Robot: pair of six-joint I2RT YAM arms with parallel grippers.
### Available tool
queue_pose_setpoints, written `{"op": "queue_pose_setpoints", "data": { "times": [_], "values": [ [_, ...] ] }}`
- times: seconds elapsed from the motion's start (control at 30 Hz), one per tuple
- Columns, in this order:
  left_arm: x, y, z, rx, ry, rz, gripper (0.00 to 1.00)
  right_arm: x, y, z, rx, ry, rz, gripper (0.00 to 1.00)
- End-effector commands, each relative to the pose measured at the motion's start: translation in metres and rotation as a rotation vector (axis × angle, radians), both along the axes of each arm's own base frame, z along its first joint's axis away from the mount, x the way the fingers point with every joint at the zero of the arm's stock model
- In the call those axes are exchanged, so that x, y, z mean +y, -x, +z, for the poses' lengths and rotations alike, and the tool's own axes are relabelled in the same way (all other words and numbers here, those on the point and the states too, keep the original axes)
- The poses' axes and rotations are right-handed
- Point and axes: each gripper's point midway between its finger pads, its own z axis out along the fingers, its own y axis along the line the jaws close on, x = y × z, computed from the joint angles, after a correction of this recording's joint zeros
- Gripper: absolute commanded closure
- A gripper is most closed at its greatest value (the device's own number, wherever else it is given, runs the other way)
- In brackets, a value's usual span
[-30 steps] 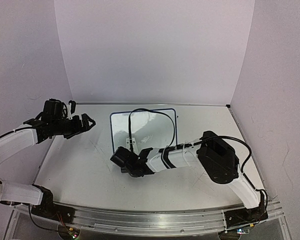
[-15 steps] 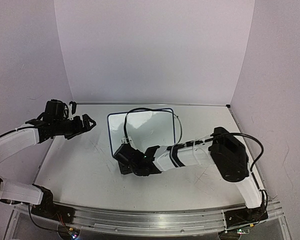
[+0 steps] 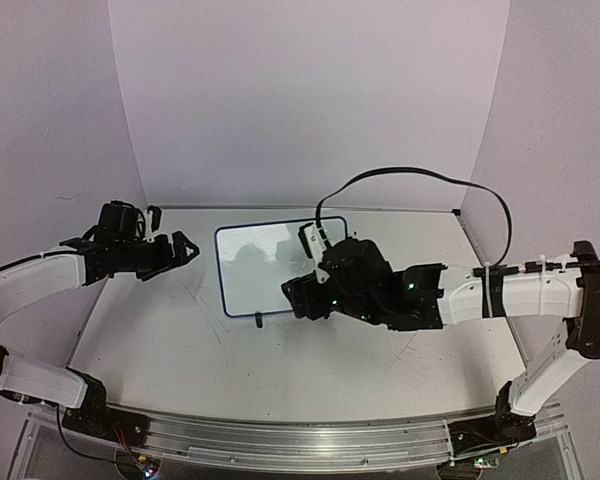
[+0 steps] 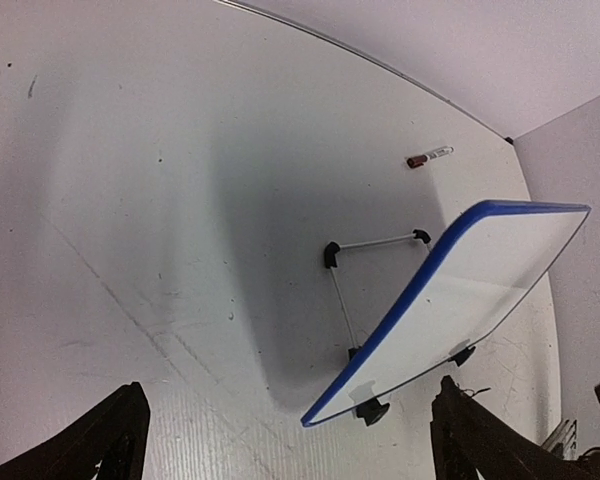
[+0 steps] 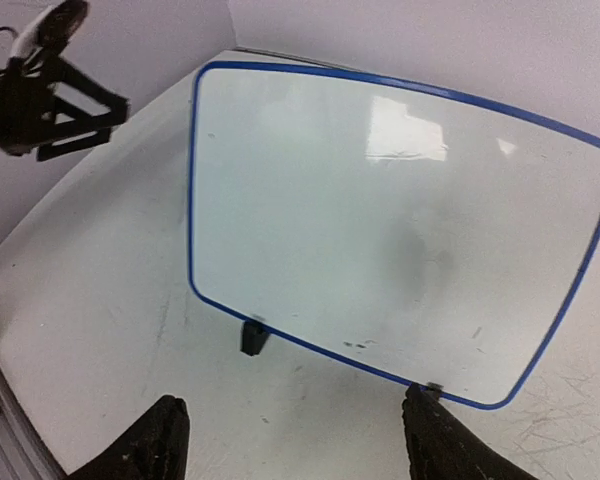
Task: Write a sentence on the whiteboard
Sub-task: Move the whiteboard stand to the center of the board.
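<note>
The whiteboard (image 3: 252, 268) stands tilted back on its black feet in the middle of the table, blue-rimmed. Its face (image 5: 380, 230) shows only faint smudges; no sentence is written on it yet. My right gripper (image 3: 298, 298) hovers just in front of the board's lower edge, open and holding nothing, and its fingertips (image 5: 170, 420) frame the near foot (image 5: 252, 337). My left gripper (image 3: 178, 250) hangs open to the left of the board, apart from it. In the left wrist view the board (image 4: 480, 290) is seen at a slant from its left side, beyond that gripper (image 4: 288, 405).
A marker (image 4: 428, 156) with a dark red cap lies on the table behind the board. A wire stand (image 4: 375, 243) props the board's back. Purple walls close the table (image 3: 140, 340) on three sides. The right arm's cable (image 3: 410, 175) arcs above the board.
The right gripper has opened and the right arm has swung up and to the right, away from the board's near left foot. The left arm has hardly moved.
</note>
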Motion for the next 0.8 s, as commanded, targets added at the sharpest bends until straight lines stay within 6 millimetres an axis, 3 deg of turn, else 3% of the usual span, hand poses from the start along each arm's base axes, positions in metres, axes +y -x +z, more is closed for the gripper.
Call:
{"op": "queue_pose_setpoints", "data": {
  "times": [0.0, 0.1, 0.4, 0.63, 0.77],
  "values": [
    [-0.023, 0.01, 0.01, -0.038, 0.035, -0.056, 0.01, -0.046, -0.037, -0.052, 0.141, 0.07, -0.143, 0.3],
    [-0.029, 0.016, 0.007, -0.029, 0.039, -0.062, 0.02, -0.061, -0.056, -0.087, 0.237, 0.118, -0.216, 0.34],
    [-0.034, 0.02, 0.013, -0.039, 0.054, -0.072, 0.02, -0.052, -0.066, -0.147, 0.328, 0.236, -0.226, 0.44],
    [-0.039, 0.022, 0.008, -0.026, 0.044, -0.081, 0.01, -0.034, -0.079, -0.162, 0.315, 0.235, -0.215, 0.55],
    [-0.038, 0.021, 0.012, -0.038, 0.041, -0.078, 0.01, -0.045, -0.088, -0.165, 0.281, 0.244, -0.305, 0.69]
  ]
}}
